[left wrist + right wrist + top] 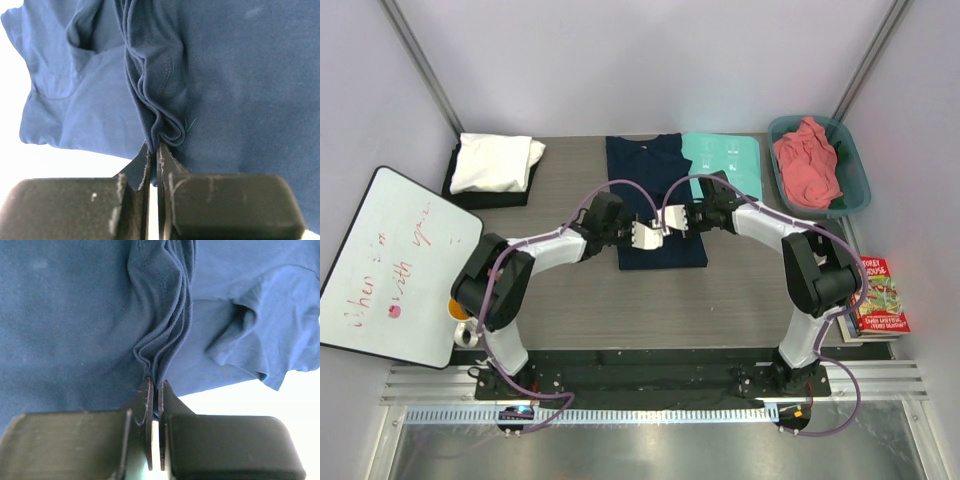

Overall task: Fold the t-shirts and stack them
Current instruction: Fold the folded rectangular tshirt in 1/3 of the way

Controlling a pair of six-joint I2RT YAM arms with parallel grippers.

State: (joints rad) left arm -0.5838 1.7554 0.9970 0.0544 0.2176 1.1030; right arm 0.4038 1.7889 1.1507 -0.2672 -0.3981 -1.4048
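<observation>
1. The navy t-shirt [638, 170] lies flat mid-table [570, 290], running from the back edge toward the arms.
2. The left gripper [645, 237] is over the shirt's near half. In the wrist view the left gripper [154, 150] has its jaws pinched closed on a bunched ridge of navy fabric.
3. The right gripper [678, 218] is just beside the left one. Wrist view is the same: the right gripper [155, 386] is clamped tight on a gathered navy fold.
4. Both arms and their cables cross the shirt's near half and hide part of it from above.
5. The mint-green t-shirt [725, 165] lies flat against the navy shirt's right edge at the back.
6. The teal tub [853, 190] sits back right with the salmon pink t-shirt [807, 160] heaped inside.
7. The white t-shirt [495, 162] is folded on top of the black t-shirt [485, 198], back left, well apart.
8. A whiteboard [390, 260] is at the left edge and books [880, 295] at the right edge.
</observation>
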